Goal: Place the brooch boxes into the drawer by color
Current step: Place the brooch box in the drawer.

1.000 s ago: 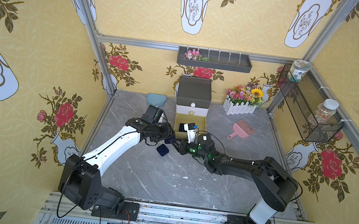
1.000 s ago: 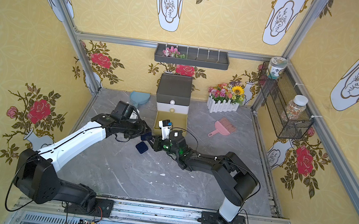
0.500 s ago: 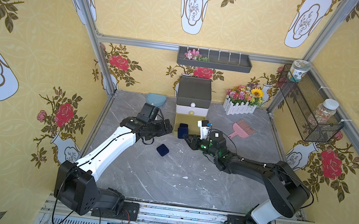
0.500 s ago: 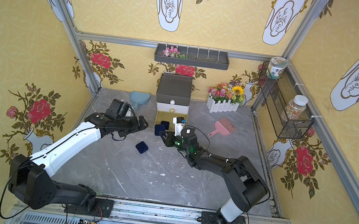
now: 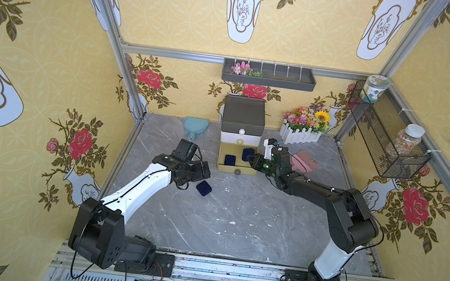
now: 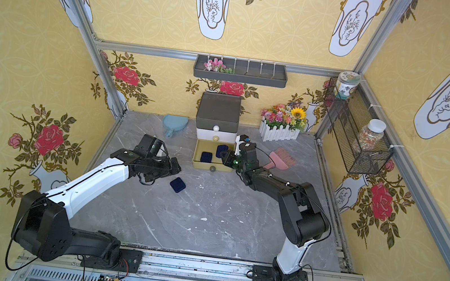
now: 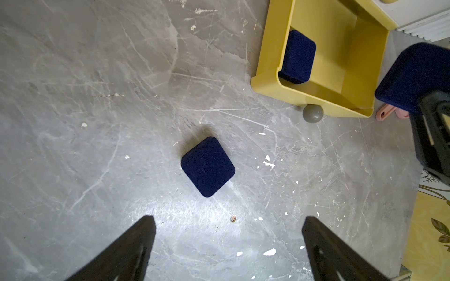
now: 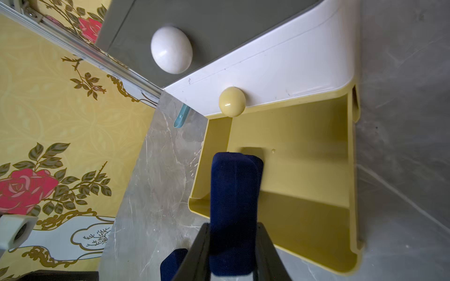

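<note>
Brooch boxes, navy, three in view. Held box (image 8: 235,194): clamped edge-on between right gripper (image 8: 232,227) jaws, above the open olive-yellow drawer (image 5: 226,168), upper centre of a top view. Stored box (image 5: 229,159): flat inside that drawer. Loose box (image 7: 207,166): on grey table (image 5: 236,222), frame centre, before left gripper (image 7: 229,219), jaws spread wide, empty.

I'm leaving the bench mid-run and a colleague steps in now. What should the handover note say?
Left gripper: open, empty, above the grey marble tabletop near a navy velvet rounded-square case lying there.
Right gripper: shut on a second navy velvet case, held over the open olive-yellow bottom drawer.
Done: one navy case lies inside that drawer.
To do: release the held case into the drawer, then pick up the tabletop one. No red or black cases in view.
</note>
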